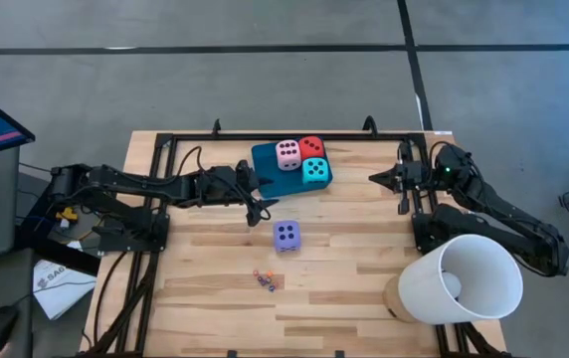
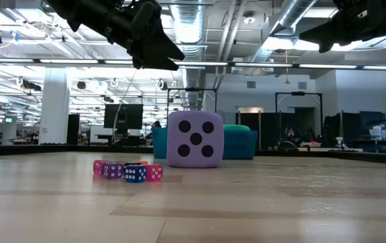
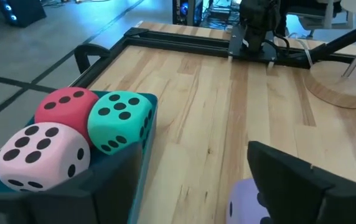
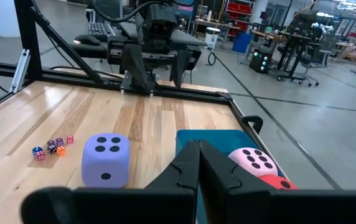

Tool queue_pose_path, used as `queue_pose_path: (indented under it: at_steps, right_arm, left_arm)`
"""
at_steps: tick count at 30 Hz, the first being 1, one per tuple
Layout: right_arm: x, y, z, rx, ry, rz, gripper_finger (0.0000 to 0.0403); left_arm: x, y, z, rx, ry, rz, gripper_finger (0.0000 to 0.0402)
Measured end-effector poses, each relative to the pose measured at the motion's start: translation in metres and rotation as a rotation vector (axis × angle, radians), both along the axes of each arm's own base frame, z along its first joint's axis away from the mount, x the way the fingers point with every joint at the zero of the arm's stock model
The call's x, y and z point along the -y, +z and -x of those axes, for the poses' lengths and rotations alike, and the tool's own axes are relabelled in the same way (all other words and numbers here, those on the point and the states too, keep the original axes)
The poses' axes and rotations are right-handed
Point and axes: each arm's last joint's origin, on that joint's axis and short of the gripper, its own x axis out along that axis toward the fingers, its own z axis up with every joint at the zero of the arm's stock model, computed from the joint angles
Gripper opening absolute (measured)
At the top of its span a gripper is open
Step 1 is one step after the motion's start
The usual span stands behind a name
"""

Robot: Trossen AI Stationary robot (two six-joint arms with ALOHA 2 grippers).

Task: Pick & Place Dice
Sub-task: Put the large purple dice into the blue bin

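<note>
While the purple die (image 1: 286,236) sits alone on the wooden table (image 1: 364,278), the high view shows the pink die (image 1: 288,154), red die (image 1: 311,147) and turquoise die (image 1: 314,172) packed together on the teal tray (image 1: 268,159) behind it. Beside that tray, the left gripper (image 1: 261,209) hovers just short of the purple die, fingers apart; the right gripper (image 1: 379,179) waits well to the tray's other side, fingers together. Low down, the purple die stands in front of the tray (image 2: 240,143), a cluster of tiny dice (image 2: 127,171) beside it. Through the left wrist, the three dice crowd the tray (image 3: 144,158). Through the right wrist, the closed fingers (image 4: 193,168) point toward the tray (image 4: 215,138).
</note>
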Motion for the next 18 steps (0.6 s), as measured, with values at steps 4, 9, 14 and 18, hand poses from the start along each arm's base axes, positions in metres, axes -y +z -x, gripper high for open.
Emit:
queue_pose_path:
  at_steps: [4, 9, 14, 18]
  right_arm:
    - [0.0000, 0.0000, 0.0000, 0.000, 0.000, 0.000, 0.0000]
    - [0.0000, 0.0000, 0.0000, 0.000, 0.000, 0.000, 0.0000]
    - [0.0000, 0.0000, 0.0000, 0.000, 0.000, -0.001, 0.0000]
    - [0.0000, -0.0001, 0.0000, -0.001, 0.000, -0.001, 0.0000]
  left_arm:
    - [0.0000, 0.0000, 0.0000, 0.000, 0.000, 0.000, 0.0296]
    - [0.0000, 0.0000, 0.0000, 0.000, 0.000, 0.000, 0.0296]
    - [0.0000, 0.0000, 0.0000, 0.000, 0.000, 0.000, 0.0297]
    - [0.0001, 0.0001, -0.0001, 0.000, -0.001, 0.000, 0.0297]
